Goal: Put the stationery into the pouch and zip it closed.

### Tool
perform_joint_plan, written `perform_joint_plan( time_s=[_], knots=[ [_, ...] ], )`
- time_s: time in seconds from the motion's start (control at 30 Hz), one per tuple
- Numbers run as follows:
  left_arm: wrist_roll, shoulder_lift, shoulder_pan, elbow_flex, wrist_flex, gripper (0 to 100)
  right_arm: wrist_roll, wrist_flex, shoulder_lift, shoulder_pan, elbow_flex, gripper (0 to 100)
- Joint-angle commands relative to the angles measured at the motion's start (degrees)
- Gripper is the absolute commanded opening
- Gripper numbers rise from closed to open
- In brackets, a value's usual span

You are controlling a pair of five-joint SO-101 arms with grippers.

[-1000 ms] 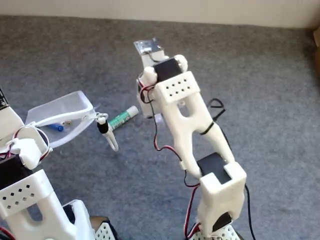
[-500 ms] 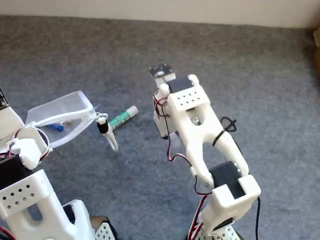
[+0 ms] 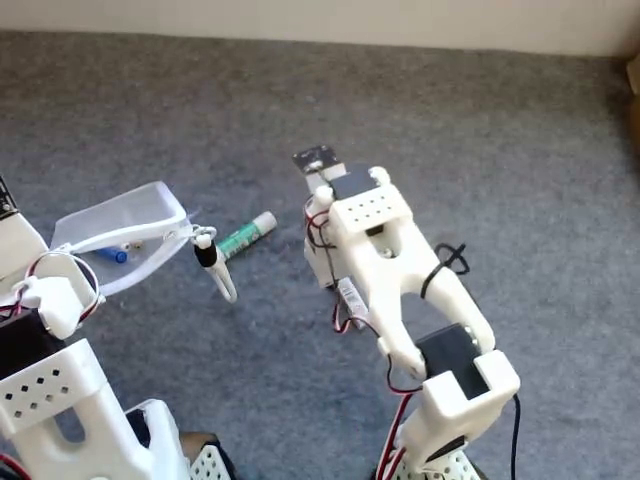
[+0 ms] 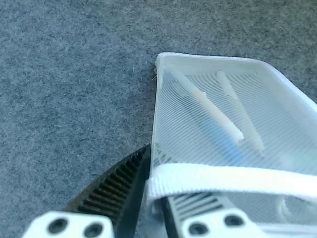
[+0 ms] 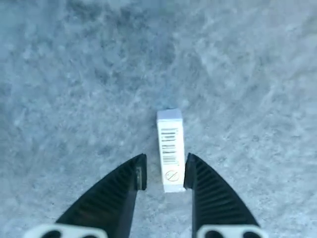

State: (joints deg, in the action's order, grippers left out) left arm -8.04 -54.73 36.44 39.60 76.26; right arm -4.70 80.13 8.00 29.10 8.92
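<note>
We see L fingers [image 4: 116, 186] pinching the pouch [image 4: 223, 119] rim, with pens [image 4: 203, 106] inside. R fingers [image 5: 116, 196] spread astride a white box [image 5: 169, 141] on the carpet [image 5: 74, 74] — glue stick [image 3: 245, 237] near pouch mouth.

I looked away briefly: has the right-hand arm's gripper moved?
Yes. The right gripper has pulled back from the green stick, toward its own base, now straddling a small white box.

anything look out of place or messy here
Nothing spilled or damaged. Two items lie loose on the carpet outside the pouch: a green-and-white stick near its open mouth, and a small white box between the right gripper's open fingers.
</note>
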Motion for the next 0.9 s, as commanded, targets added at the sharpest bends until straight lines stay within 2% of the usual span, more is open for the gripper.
perform_joint_plan(
  time_s=[0.0, 0.23, 0.47, 0.87],
  knots=[
    [-0.44, -0.04, -1.19, 0.22, -1.14, 0, -0.44, -0.66, -3.65, 1.10, 0.31, 11.6],
    [-0.44, -0.04, -1.19, 0.22, -1.14, 0, 2.20, -8.31, -0.13, 1.27, 4.00, 11.6],
    [-0.44, -0.04, -1.19, 0.22, -1.14, 0, 2.02, -8.57, 7.52, 0.84, 3.74, 11.6],
    [-0.44, -0.04, -1.19, 0.22, -1.14, 0, 2.11, -8.04, 8.92, 0.84, 1.19, 11.6]
  ],
)
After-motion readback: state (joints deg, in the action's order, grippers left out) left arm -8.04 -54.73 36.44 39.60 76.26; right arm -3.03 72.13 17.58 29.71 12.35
